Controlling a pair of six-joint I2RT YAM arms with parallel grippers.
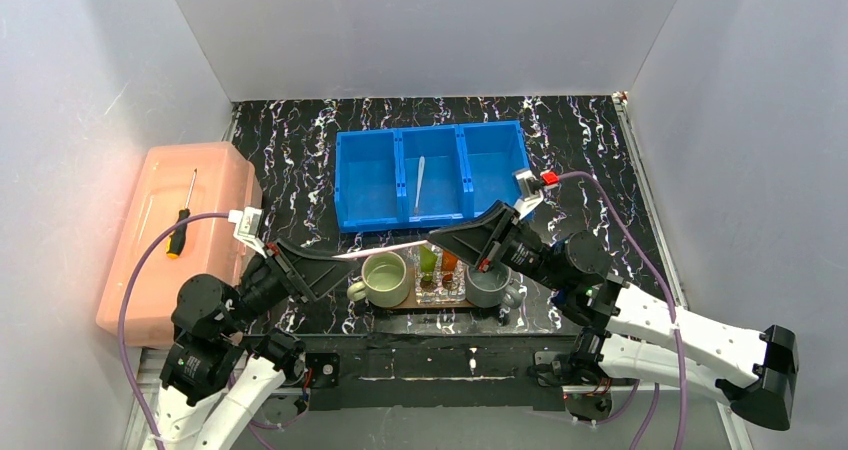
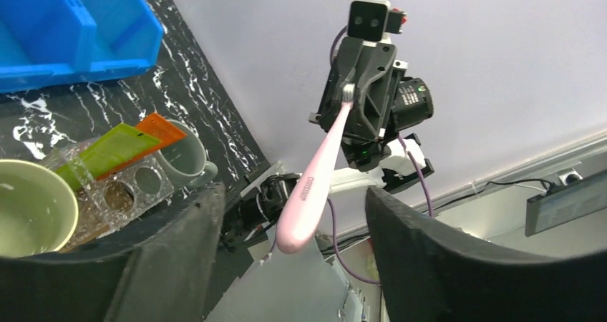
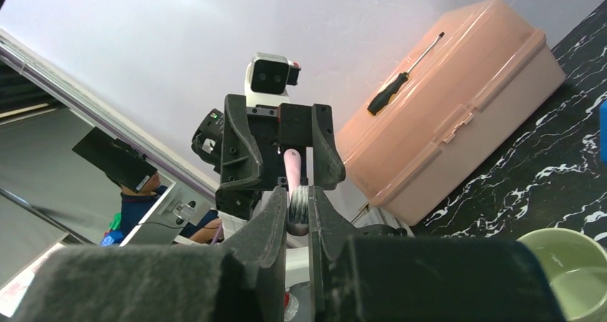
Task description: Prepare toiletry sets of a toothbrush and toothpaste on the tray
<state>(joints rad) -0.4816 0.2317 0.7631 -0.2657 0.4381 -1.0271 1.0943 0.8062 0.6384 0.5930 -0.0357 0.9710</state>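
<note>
A pale pink toothbrush (image 1: 385, 253) hangs level above the green mug, between my two grippers. My right gripper (image 3: 299, 209) is shut on its bristle head (image 2: 348, 93). Its handle end (image 2: 295, 232) sits between the fingers of my left gripper (image 2: 293, 211), which is open and does not touch it. On the dark-brown tray (image 1: 432, 305) a clear holder (image 2: 122, 186) carries a lime-green tube (image 2: 107, 150) and an orange tube (image 2: 154, 129). A second toothbrush (image 1: 419, 185) lies in the middle compartment of the blue bin.
A green mug (image 1: 385, 278) and a grey mug (image 1: 490, 285) stand on the tray on either side of the holder. The blue three-compartment bin (image 1: 365, 180) is behind them. A pink toolbox (image 1: 150, 260) with a screwdriver (image 1: 182, 217) on it stands at the left.
</note>
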